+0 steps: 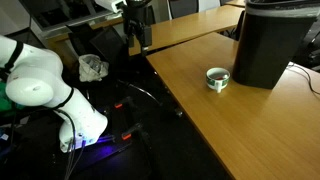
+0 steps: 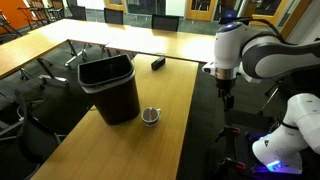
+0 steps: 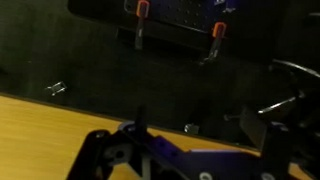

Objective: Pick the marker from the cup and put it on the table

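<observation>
The cup [image 1: 217, 78] is small, pale green-white and dark inside. It stands on the light-brown wood-grain table [image 1: 230, 135] next to the black bin, and shows in both exterior views [image 2: 151, 117]. The marker is too small to make out in or near the cup. My gripper [image 2: 227, 97] hangs off the table's side edge [image 2: 190, 110], over the floor and far from the cup. It also shows in an exterior view [image 1: 140, 38]. In the wrist view the gripper [image 3: 195, 118] has its fingers apart and empty, with the table corner [image 3: 40, 130] at lower left.
A big black bin [image 2: 112, 88] stands on the table just behind the cup. A small dark object [image 2: 158, 63] lies further back. Cables and a crumpled white thing [image 1: 93, 68] lie on the floor beside the table. Chairs stand around the far tables.
</observation>
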Available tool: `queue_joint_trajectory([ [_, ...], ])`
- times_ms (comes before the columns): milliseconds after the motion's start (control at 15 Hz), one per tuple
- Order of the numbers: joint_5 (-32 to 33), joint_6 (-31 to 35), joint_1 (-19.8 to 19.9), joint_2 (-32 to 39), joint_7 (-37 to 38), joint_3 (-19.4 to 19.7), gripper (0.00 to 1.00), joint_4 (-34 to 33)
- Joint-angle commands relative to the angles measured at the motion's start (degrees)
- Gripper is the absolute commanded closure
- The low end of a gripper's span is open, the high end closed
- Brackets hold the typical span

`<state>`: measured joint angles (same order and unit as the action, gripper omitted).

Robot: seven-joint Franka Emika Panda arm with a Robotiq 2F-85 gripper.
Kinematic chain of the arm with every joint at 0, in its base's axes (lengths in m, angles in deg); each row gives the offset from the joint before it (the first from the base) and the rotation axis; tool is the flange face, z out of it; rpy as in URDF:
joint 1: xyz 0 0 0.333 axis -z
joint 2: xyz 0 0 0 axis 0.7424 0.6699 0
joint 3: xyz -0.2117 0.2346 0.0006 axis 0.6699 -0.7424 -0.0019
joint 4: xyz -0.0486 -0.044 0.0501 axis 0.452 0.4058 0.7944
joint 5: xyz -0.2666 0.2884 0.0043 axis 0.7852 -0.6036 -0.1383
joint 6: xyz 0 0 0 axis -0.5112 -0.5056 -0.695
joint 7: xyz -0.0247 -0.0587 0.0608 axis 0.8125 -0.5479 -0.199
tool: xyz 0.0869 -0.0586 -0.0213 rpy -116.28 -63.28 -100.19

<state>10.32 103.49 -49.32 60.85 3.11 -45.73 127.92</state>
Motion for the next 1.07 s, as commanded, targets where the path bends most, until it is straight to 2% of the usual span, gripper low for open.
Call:
queue_joint_trajectory([
  [0,-0.2,-0.1,0.4,0.0,-0.1,-0.4,0.00,-0.1],
  [533,0.3,1.3,0.2,1.0,-0.9,-0.4,0.00,-0.3],
  [733,3.7,6.1,-1.5,6.7,-9.3,-0.2,0.00,-2.2],
  [1000,7.3,13.8,-2.7,18.6,-17.6,-1.1,0.00,-7.1],
])
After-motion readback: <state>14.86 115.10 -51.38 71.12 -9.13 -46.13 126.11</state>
